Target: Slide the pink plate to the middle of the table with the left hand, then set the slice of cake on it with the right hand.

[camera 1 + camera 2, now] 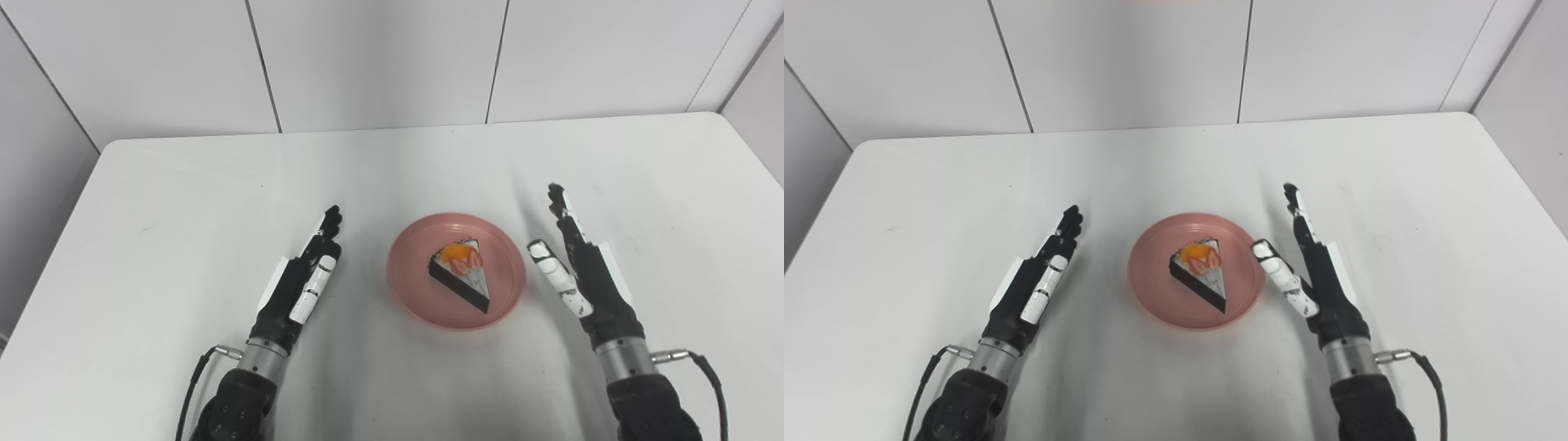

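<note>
White table (184,184) is carrying pink plate (416,303), soft cake slice (465,277) sitting centrally, likely crushable, sides best; left hand (300,278) at 9 o'clock and right hand (576,269) at 3 o'clock are hovering empty, fingers spread.

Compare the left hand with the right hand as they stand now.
The left hand lies apart from the pink plate, with bare table between them; the right hand sits closer, its thumb near the plate's rim. The left hand's thumb lies along its fingers; the right hand's thumb angles out toward the plate. Both are open, hold nothing, and flank the plate.
</note>
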